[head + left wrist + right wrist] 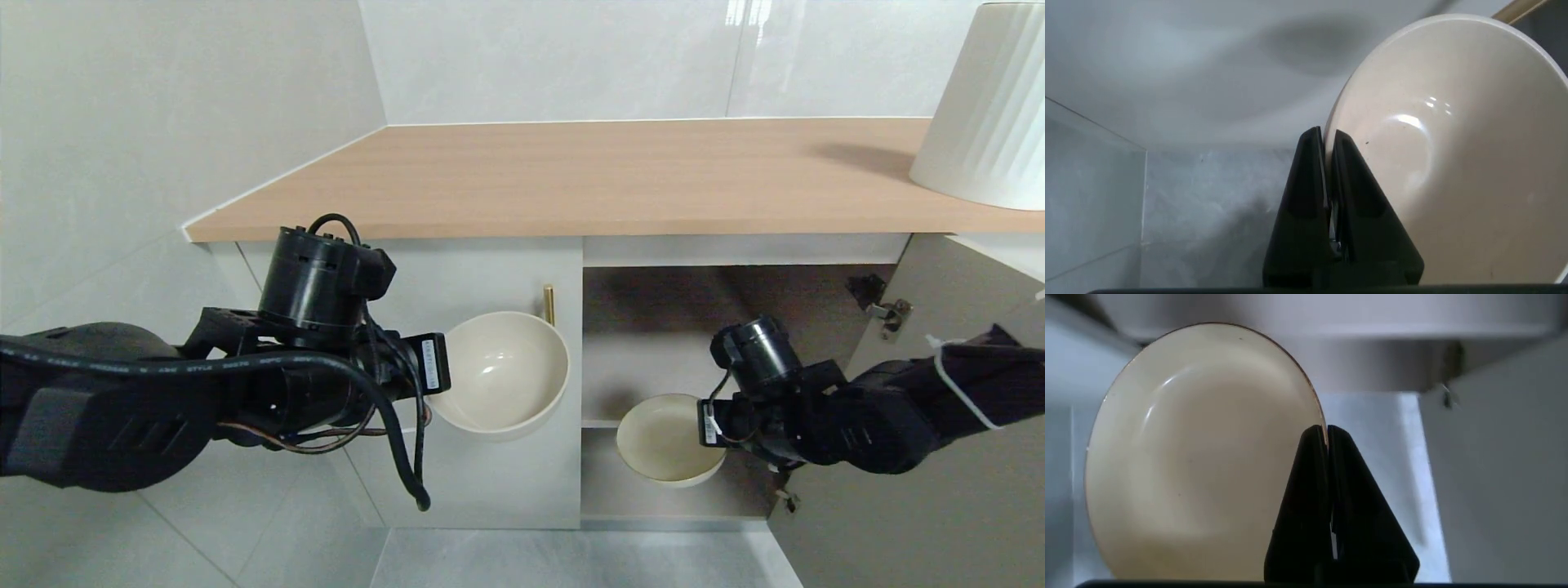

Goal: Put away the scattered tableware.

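Note:
My left gripper (437,371) is shut on the rim of a cream deep bowl (502,376), held in front of the closed left cabinet door (482,474). In the left wrist view the bowl (1454,147) is pinched at its edge by my left gripper (1329,155). My right gripper (706,420) is shut on the rim of a cream bowl, held in front of the open cabinet bay. The right wrist view shows this bowl (1200,449) clamped at its edge by my right gripper (1328,445).
The wooden countertop (588,175) runs above the cabinet, with a white ribbed lampshade-like object (984,106) at its right end. The right cabinet door (914,408) stands swung open. A brass handle (549,304) is on the closed door. Tiled floor (571,559) lies below.

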### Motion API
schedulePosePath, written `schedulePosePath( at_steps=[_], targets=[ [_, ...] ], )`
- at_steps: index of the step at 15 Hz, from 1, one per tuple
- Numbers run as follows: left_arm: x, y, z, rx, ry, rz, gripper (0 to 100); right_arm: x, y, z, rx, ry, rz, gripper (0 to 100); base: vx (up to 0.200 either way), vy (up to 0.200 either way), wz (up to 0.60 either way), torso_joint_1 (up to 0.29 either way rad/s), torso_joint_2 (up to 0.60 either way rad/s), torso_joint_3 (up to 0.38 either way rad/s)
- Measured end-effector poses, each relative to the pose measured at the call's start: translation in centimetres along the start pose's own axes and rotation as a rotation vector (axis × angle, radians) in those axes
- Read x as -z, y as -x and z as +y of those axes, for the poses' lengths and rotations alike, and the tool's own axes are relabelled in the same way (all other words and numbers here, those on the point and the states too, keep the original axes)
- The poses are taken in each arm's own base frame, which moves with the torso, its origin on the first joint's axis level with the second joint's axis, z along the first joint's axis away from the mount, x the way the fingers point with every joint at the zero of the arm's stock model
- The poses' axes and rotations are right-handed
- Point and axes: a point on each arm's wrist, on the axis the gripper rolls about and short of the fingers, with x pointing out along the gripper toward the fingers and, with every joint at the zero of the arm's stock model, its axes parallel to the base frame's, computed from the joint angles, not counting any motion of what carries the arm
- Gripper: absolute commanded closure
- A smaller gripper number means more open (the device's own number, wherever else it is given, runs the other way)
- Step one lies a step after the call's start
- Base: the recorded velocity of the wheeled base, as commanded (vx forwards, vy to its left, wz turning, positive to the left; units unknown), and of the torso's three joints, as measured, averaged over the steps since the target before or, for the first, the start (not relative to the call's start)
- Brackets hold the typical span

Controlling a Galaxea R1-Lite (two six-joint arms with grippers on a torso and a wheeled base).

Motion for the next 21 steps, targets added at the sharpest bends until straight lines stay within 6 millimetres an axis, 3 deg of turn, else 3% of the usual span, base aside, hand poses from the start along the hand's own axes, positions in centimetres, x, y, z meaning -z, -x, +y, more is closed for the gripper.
schedulePosePath(
  at_steps=[3, 11, 15, 21],
  targets=[
    [0.1, 0.3, -0.3, 0.011, -0.004, -0.003, 100, -1.1, -3.6, 0.8, 0.097, -0.065, -0.062, 100, 0.000, 0.000, 0.00, 0.000, 0.00, 0.000],
    [0.1, 0.7, -0.7, 0.025, -0.010, -0.007, 100, -2.9, -11.1, -0.8, 0.252, -0.226, -0.124, 100, 0.000, 0.000, 0.00, 0.000, 0.00, 0.000],
    [0.2, 0.9, -1.0, 0.034, -0.016, -0.008, 100, -3.2, -13.6, -1.8, 0.307, -0.263, -0.143, 100, 0.000, 0.000, 0.00, 0.000, 0.00, 0.000],
    [0.4, 1.0, -1.3, 0.044, -0.022, -0.006, 100, -3.7, -15.3, -1.7, 0.345, -0.282, -0.180, 100, 0.000, 0.000, 0.00, 0.000, 0.00, 0.000]
  ],
)
